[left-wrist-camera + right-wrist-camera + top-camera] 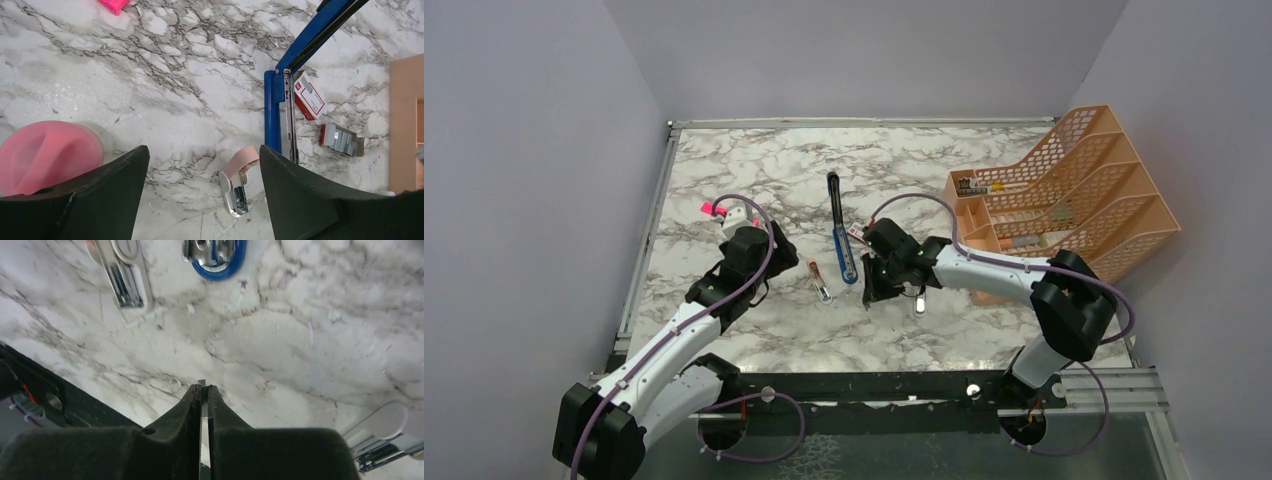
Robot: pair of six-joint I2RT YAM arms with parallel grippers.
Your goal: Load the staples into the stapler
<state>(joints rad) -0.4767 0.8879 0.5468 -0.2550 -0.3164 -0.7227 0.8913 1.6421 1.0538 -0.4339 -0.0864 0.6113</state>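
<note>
Thin metal staples (202,384) in right tool (202,392)

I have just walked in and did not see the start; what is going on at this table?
The right gripper is shut on a thin metal strip, apparently the staples, above the marble table near the blue stapler. The stapler lies opened, with its silver rail showing. The left gripper is open, holds nothing and hovers on the stapler's other side. The staples are not in the rail yet.
</note>
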